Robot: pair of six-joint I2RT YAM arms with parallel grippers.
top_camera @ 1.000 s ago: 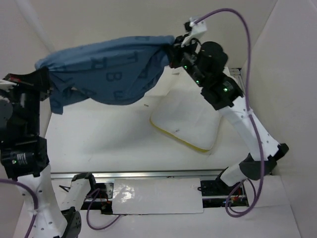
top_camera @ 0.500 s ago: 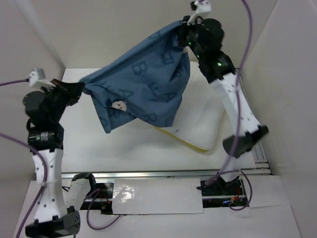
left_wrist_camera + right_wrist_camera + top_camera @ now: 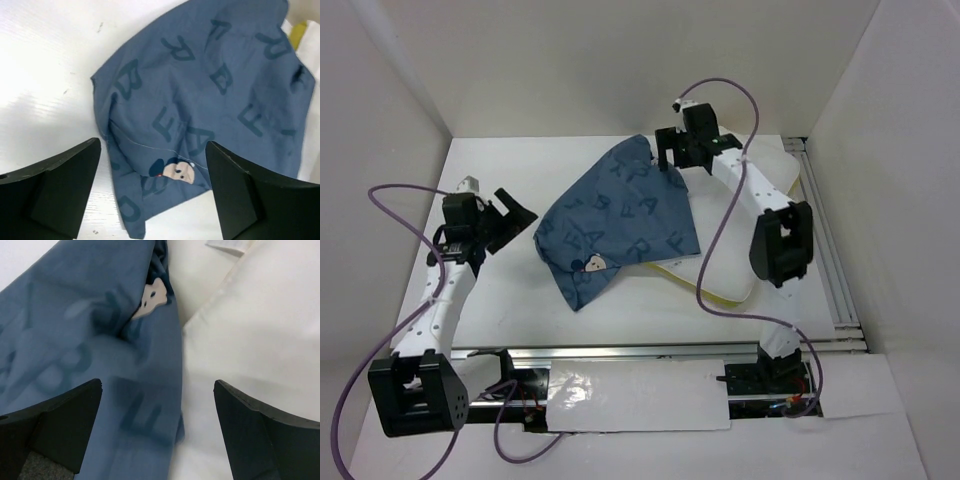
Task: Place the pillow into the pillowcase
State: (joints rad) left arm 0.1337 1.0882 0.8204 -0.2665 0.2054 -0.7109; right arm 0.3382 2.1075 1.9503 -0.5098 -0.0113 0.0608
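The task looks barely begun. The pillowcase (image 3: 620, 225) lies in a loose, rumpled heap near the middle of the tabletop (image 3: 500, 290). Its right part is draped over the left side of the pillow (image 3: 725, 272), not drawn around it. The pillow lies flat on the right side of the tabletop, with its yellow edge band showing at the near side where the blue cloth ends. No part of the pillow appears to be inside the cover, and I cannot tell from these views where the case's opening is.

The left hand (image 3: 520, 215) is spread wide and holds nothing. It sits just left of the pillowcase, clear of the cloth. The right hand (image 3: 670, 160) is also spread wide and empty, hovering over the far right corner of the case where it meets the pillow.

What remains, as I judge it, is nearly everything: finding the opening, spreading it, and working the pillow in.

The tabletop is plain white and smooth, and white walls (image 3: 620, 60) close it in on the left, far and right sides.
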